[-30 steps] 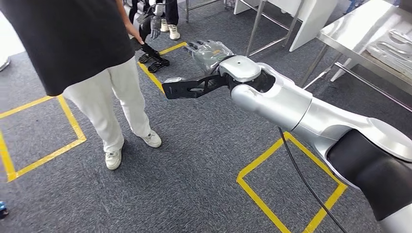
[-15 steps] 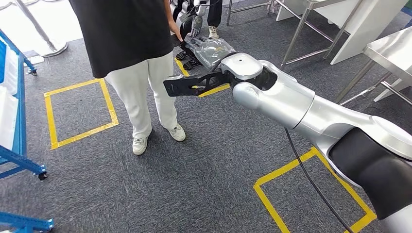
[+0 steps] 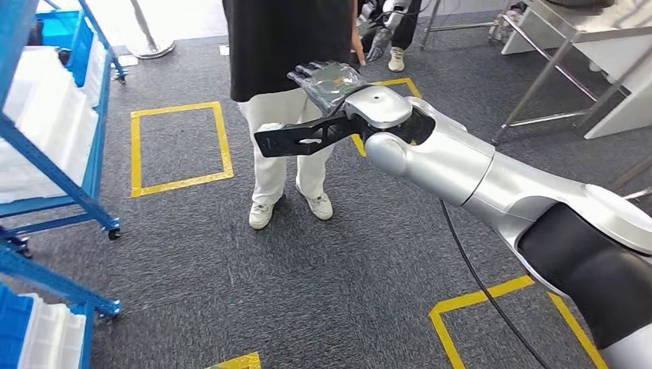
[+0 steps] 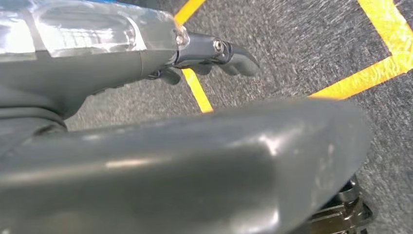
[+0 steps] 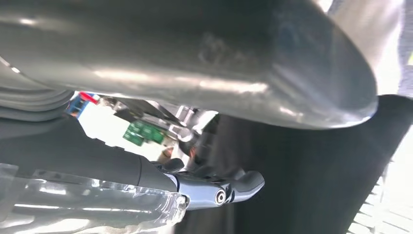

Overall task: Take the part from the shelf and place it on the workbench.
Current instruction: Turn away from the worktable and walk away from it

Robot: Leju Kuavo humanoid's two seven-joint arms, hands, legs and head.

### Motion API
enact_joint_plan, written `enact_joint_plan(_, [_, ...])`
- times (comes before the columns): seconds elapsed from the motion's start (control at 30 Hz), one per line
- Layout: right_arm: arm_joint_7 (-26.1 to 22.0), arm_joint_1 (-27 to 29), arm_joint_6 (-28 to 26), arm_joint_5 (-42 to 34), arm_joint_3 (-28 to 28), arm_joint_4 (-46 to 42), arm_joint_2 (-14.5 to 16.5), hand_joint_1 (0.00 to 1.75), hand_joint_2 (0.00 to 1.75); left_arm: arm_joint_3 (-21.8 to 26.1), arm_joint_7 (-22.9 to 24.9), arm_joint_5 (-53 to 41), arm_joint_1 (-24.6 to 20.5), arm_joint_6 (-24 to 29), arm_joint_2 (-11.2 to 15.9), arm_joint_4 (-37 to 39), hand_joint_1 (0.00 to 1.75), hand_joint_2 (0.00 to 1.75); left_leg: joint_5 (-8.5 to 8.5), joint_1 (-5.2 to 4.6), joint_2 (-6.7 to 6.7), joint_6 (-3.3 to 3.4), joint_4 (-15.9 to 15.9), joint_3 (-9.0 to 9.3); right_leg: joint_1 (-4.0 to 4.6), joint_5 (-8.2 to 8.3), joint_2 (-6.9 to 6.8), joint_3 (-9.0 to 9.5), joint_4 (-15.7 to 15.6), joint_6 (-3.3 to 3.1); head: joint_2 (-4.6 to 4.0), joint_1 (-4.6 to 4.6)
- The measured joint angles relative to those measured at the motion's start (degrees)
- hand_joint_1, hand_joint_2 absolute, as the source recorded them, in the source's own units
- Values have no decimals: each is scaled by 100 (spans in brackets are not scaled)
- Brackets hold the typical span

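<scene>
Part not picked yet: can't make it out, it is presumably in the white bins (image 3: 42, 123) on the blue shelf (image 3: 61, 283) at the left edge of the head view. The right hand (image 3: 327, 81) is at upper centre with fingers spread flat and nothing in them, right arm stretched forward. A black bracket (image 3: 304, 137) juts from the wrist toward frame left; it looks like rig hardware, not the part. The shelf lies well apart from this hand, off to its left, and its long rails run up the left side. A person (image 3: 288, 38) stands just behind the hand. The left hand (image 4: 219, 51) hangs over carpet, fingers out and empty. It is probably nearer the shelf side, but the raised right arm looks set to reach.
</scene>
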Motion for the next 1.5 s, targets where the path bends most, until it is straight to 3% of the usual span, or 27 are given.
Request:
enact_joint_plan(0.07, [0, 26, 1, 0, 10, 12, -14, 0, 0, 0, 1, 1, 0, 0, 0, 1, 0, 0, 26, -37, -201, 33, 0, -8, 47, 83, 57, -64, 126, -92, 0, 60])
enact_joint_plan(0.1, [0, 25, 1, 1, 9, 15, -16, 0, 0, 0, 2, 1, 1, -1, -1, 1, 0, 0, 40, -49, -300, 42, 0, -8, 79, 272, 107, 45, -123, -151, 0, 70])
enact_joint_plan(0.17, [0, -16, 1, 11, 3, 18, -17, 0, 0, 0, 3, 2, -7, -4, -13, 1, 0, 0, 82, -55, -487, 36, -5, -25, 132, 670, 373, 358, -855, -272, 0, 72])
enact_joint_plan(0.23, [0, -68, 3, 33, 3, 19, -19, 0, 0, -1, 7, 3, -18, -9, -34, -1, 0, 0, 149, -36, -652, -11, -22, -72, 162, 821, 553, 538, -1308, -334, 0, 69])
enact_joint_plan(0.3, [0, -87, 4, 48, 8, 16, -4, 0, 0, -2, 18, 6, -13, -14, -44, -2, 0, 0, 233, -14, -799, -86, -70, -118, 171, 834, 450, 574, -1433, -332, 0, 81])
enact_joint_plan(0.33, [0, -87, 5, 50, 10, 14, 14, 0, 0, -2, 26, 8, -3, -16, -41, -1, 0, 0, 246, -25, -744, -107, -79, -141, 165, 876, 372, 596, -1504, -314, 0, 79])
enact_joint_plan(0.37, [1, -91, 5, 53, 13, 10, 35, 0, 0, -2, 36, 10, 4, -18, -34, 0, 0, 0, 193, -50, -567, -123, -34, -181, 158, 934, 299, 617, -1587, -304, 0, 51])
enact_joint_plan(0.43, [2, -101, 9, 57, 15, 8, 57, 0, 0, -2, 45, 11, 0, -18, -16, 2, 0, 0, -122, -77, -124, -144, 369, -365, 144, 1033, 148, 638, -1709, -297, 0, -20])
enact_joint_plan(0.47, [2, -99, 13, 59, 17, 8, 57, 0, 0, -2, 47, 12, -6, -18, -11, 2, 0, 0, -322, -62, -3, -170, 686, -486, 142, 1051, 73, 632, -1728, -309, 0, -53])
enact_joint_plan(0.53, [2, -76, 25, 59, 34, 9, 58, 0, 0, -2, 46, 12, -9, -18, -10, 2, 0, 0, -529, -7, 17, -233, 1164, -623, 129, 1060, -96, 613, -1721, -301, 0, -93])
enact_joint_plan(0.6, [2, -63, 34, 60, 56, 8, 62, 0, 0, -2, 46, 12, -7, -18, -9, 2, 0, 0, -378, 37, 72, -297, 961, -408, 109, 1046, -255, 588, -1681, -269, 0, -146])
enact_joint_plan(0.67, [2, -77, 38, 60, 62, 7, 64, 0, 0, -2, 47, 12, -11, -18, -9, 1, 0, 0, -173, 26, 367, -336, 315, 8, 104, 992, -386, 555, -1594, -190, 0, -192])
enact_joint_plan(0.73, [2, -98, 39, 60, 60, 5, 66, 0, 0, -2, 47, 12, -15, -17, -11, 0, 0, 0, -139, -23, 600, -253, -29, 192, 127, 933, -490, 527, -1504, -116, 0, -200])
enact_joint_plan(0.77, [2, -103, 39, 60, 60, 2, 72, 0, 0, -2, 48, 12, -17, -17, -14, -1, 0, 0, -153, -50, 603, -186, -41, 184, 138, 919, -539, 521, -1485, -95, 0, -192])
enact_joint_plan(0.83, [2, -102, 40, 60, 61, -14, 85, 0, 0, -2, 48, 12, -17, -19, -14, 0, 0, 0, -128, -50, 449, -80, -51, 158, 119, 882, -596, 526, -1463, -59, 0, -162])
enact_joint_plan(0.9, [2, -99, 41, 60, 56, -26, 81, 0, 0, -2, 48, 12, -24, -19, -13, 1, 0, 0, -94, -41, 289, -18, -59, 142, 78, 673, -370, 440, -1222, -9, 0, -143])
enact_joint_plan(0.97, [2, -86, 43, 60, 55, -25, 57, 0, 0, -2, 48, 12, -37, -18, -14, 1, 0, 0, -66, -44, 114, 28, -61, 124, 55, 292, -67, 171, -558, 17, 0, -111])
enact_joint_plan(1.03, [2, -46, 48, 58, 62, -24, 34, 0, 0, -2, 51, 13, -41, -18, -16, 1, 0, 0, -46, -59, -76, 60, -61, 114, 62, 75, 22, -103, 64, -2, 0, -91])
enact_joint_plan(1.07, [2, -29, 50, 58, 63, -25, 29, 0, 0, -2, 54, 14, -37, -18, -16, 1, 0, 0, -37, -69, -173, 71, -61, 112, 68, 121, 41, -140, 128, -29, 0, -80])
enact_joint_plan(1.1, [2, -21, 51, 57, 63, -26, 28, 0, 0, -2, 57, 14, -34, -18, -15, 2, 0, 0, -27, -76, -268, 77, -61, 113, 74, 272, 69, -82, -20, -69, 0, -68])
enact_joint_plan(1.13, [2, -26, 51, 57, 61, -27, 29, 0, 0, -2, 60, 14, -32, -18, -16, 2, 0, 0, -16, -82, -359, 80, -61, 114, 84, 492, 135, 56, -344, -118, 0, -56])
enact_joint_plan(1.2, [2, -56, 50, 57, 57, -29, 33, 0, 0, -2, 62, 14, -35, -16, -30, 1, 0, 0, 18, -70, -521, 56, -65, 98, 96, 834, 412, 356, -1042, -213, 0, -53])
enact_joint_plan(1.27, [3, -83, 54, 57, 57, -37, 36, 0, 0, -2, 64, 14, -34, -15, -49, 0, 0, 0, 72, -28, -656, -10, -80, 47, 114, 916, 564, 480, -1360, -262, 0, -38])
enact_joint_plan(1.33, [4, -93, 58, 56, 56, -65, 53, 0, 0, -2, 65, 14, -20, -19, -60, 0, 0, 0, 138, -8, -785, -92, -123, 5, 118, 961, 437, 515, -1504, -263, 0, 8])
enact_joint_plan(1.4, [6, -94, 63, 55, 57, -101, 80, 0, 0, -3, 66, 12, -1, -20, -55, 1, 0, 0, 44, -61, -543, -138, -25, -75, 93, 1070, 288, 575, -1709, -259, 0, -8])
enact_joint_plan(1.47, [9, -92, 69, 55, 60, -119, 81, 0, 0, -4, 66, 11, 1, -15, -43, 2, 0, 0, -296, -89, -128, -169, 471, -293, 89, 1155, 143, 596, -1822, -261, 0, -71])
enact_joint_plan(1.5, [10, -84, 71, 54, 62, -122, 76, 0, 0, -4, 67, 11, -1, -12, -40, 2, 0, 0, -474, -67, -41, -194, 807, -425, 92, 1170, 64, 588, -1832, -263, 0, -98])
